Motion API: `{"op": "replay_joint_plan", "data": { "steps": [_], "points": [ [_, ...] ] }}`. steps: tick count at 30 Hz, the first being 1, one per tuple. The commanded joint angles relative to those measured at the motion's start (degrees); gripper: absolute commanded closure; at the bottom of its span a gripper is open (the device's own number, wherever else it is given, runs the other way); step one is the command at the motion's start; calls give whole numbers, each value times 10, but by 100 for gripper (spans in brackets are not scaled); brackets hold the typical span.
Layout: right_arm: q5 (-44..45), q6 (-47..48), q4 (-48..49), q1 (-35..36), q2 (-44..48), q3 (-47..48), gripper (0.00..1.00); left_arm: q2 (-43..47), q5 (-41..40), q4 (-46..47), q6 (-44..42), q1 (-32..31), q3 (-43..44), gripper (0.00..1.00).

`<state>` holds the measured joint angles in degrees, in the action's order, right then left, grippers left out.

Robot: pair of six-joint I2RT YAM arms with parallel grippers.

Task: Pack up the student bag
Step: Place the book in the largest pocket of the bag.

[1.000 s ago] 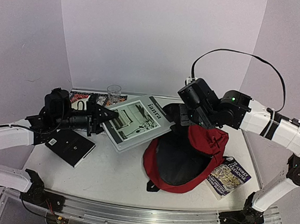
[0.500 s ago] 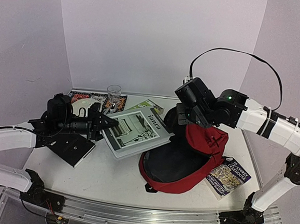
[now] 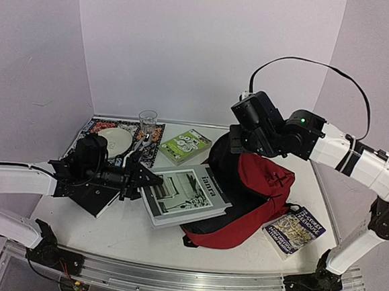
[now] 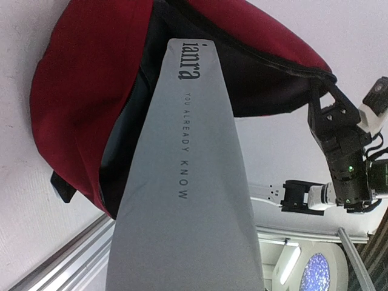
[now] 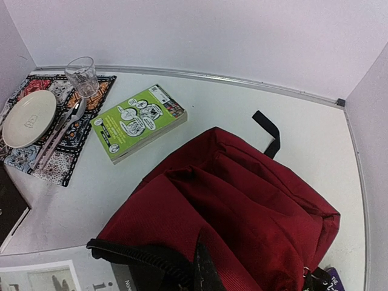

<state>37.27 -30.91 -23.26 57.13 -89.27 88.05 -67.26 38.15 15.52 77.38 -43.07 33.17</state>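
On the white surface [image 3: 140,232], left end effector [image 3: 150,180] clamps the book [image 3: 189,196], right end effector [image 3: 236,143] the student bag [image 3: 264,185] rim; we should slide level.

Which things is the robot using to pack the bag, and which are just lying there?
In use: student bag, big grey book, left gripper, right gripper.
Lying about: green book, Treehouse book, black notebook, plate, glass, placemat.
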Motion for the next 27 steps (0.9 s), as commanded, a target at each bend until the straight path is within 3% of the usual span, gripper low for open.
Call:
{"op": "replay_joint_plan", "data": {
  "steps": [1, 10, 20, 27],
  "points": [
    [-31, 18, 57, 1, 10, -9, 100, -36, -50, 31, -7, -4, 38, 69],
    [-98, 35, 89, 1, 22, -30, 100, -170, -120, 36, -1, -39, 150, 71],
    [-122, 38, 104, 1, 31, -32, 100, -259, -193, 65, 55, -61, 194, 73],
    [-148, 37, 111, 1, 38, -32, 100, -332, -217, 176, 67, -72, 222, 74]
  ]
}}
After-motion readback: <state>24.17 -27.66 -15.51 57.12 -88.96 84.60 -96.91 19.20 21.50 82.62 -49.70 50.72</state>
